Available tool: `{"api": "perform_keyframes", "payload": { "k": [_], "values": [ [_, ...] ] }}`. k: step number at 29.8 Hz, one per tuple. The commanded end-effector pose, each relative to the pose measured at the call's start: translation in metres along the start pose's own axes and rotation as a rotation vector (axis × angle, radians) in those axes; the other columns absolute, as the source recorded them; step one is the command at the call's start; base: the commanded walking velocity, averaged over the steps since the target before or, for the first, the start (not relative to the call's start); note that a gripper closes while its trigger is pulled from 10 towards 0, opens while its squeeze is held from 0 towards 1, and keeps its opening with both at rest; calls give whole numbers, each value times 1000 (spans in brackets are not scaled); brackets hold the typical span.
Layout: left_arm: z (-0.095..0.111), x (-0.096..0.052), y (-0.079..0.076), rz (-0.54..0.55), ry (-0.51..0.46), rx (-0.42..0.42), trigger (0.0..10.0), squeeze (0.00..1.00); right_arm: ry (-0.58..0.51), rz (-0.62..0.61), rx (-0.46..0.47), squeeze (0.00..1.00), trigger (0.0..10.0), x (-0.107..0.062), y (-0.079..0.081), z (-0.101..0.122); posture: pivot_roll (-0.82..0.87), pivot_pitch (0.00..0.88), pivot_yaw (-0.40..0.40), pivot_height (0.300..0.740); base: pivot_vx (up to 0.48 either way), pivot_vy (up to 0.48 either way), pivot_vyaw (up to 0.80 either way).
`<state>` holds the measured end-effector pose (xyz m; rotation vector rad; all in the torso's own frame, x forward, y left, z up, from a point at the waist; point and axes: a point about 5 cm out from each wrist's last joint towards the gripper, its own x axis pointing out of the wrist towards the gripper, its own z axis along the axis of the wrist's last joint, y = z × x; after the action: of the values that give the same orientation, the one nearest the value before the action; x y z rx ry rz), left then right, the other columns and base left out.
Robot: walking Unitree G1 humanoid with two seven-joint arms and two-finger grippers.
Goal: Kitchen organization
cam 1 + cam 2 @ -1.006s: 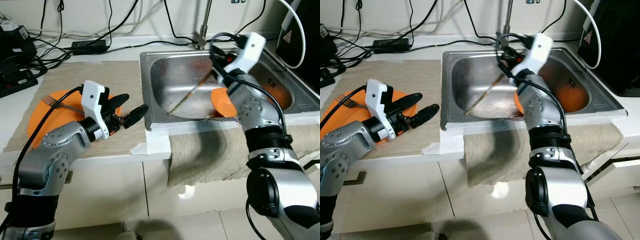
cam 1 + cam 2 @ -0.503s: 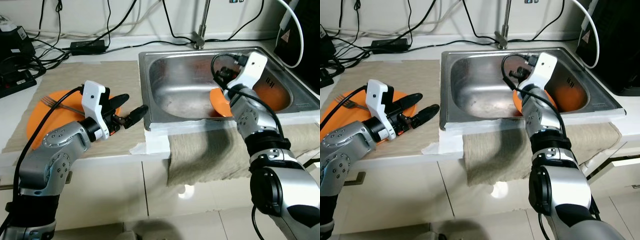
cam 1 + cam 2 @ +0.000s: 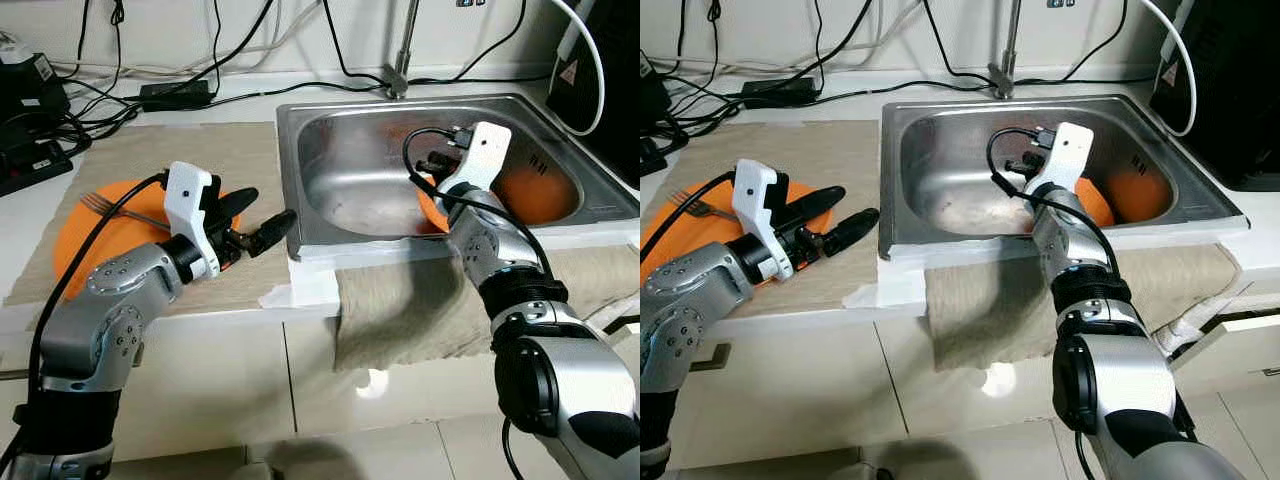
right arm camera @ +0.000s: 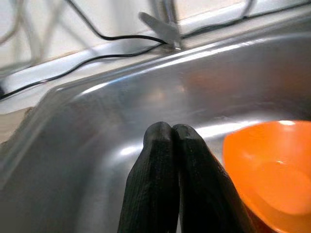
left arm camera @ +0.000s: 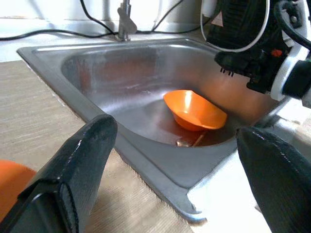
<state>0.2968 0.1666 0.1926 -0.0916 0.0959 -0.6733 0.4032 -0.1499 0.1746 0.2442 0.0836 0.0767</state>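
A cloth point(image 3: 420, 310) hung over the counter's front edge below the sink point(image 3: 350, 140), nearest the robot. Just behind that edge, the left gripper point(image 3: 255, 218) hovered over the mat point(image 3: 200, 150) with its two black fingers spread apart and holding nothing, pointing toward the sink's left wall. Behind and left of it an orange plate point(image 3: 85, 240) lay on the mat, a fork point(image 3: 105, 206) resting across its far side. The right arm reached over the front rim of the basin, and the right gripper point(image 4: 171, 179) had its fingers pressed together with nothing between them, above the sink near an orange bowl point(image 5: 194, 110). That bowl sat tilted on the basin floor toward the right, with a thin utensil point(image 5: 190, 142) lying at its foot, its kind hard to tell. At the far rim stood the tap point(image 3: 402, 50), and black cables point(image 3: 180, 85) ran along the counter behind the mat, with a power strip point(image 3: 30, 160) at far left
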Motion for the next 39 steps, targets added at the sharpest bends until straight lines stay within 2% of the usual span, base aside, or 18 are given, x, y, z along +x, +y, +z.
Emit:
{"api": "perform_keyframes", "payload": {
  "k": [1,5,6,7,8,10,13,19,22,26,31,37,38,39],
  "values": [
    [6,6,0,3,-12,25,10000,0,-58,63,-35,0,10000,1,11,12,67,0,11,740,0,0,0],
    [6,10,4,26,-21,23,10000,0,-86,164,-75,0,10000,1,29,18,67,0,12,740,0,0,0],
    [6,10,4,26,-21,23,10000,0,-86,164,-75,0,10000,1,29,18,67,0,12,740,0,0,0],
    [6,11,6,43,-25,18,10000,0,-95,209,-94,0,10000,0,36,19,66,0,12,740,0,0,0],
    [5,13,10,85,-38,6,10000,0,-111,307,-141,0,10000,-5,50,18,68,0,12,740,0,0,0],
    [5,13,12,99,-42,1,10000,0,-116,333,-154,0,10000,-6,53,17,67,0,11,740,0,0,0],
    [3,15,17,164,-63,-18,10000,0,-111,450,-150,0,10000,-14,63,11,66,0,9,740,0,0,0],
    [-3,9,27,222,-47,-28,10000,0,-86,622,-166,0,10000,-32,65,5,65,0,10,740,0,0,0],
    [1,2,38,264,-49,1,10000,0,-66,683,-182,0,10000,-44,62,5,65,0,12,740,0,0,0],
    [8,-12,54,322,-50,32,10000,0,-20,765,-211,0,10000,-68,51,0,63,10,11,740,0,0,0],
    [12,-19,60,364,-51,41,10000,0,5,785,-201,0,10000,-77,48,-5,63,12,9,740,0,0,0],
    [10,-24,77,516,36,37,10000,0,56,813,-183,0,10000,-85,50,-13,69,11,9,740,0,0,0],
    [8,-26,81,568,62,21,10000,0,66,821,-178,0,10000,-86,51,-13,69,11,9,740,0,0,0],
    [8,-26,81,568,62,21,10000,0,66,821,-178,0,10000,-86,51,-13,69,11,9,740,0,0,0]
  ]
}}
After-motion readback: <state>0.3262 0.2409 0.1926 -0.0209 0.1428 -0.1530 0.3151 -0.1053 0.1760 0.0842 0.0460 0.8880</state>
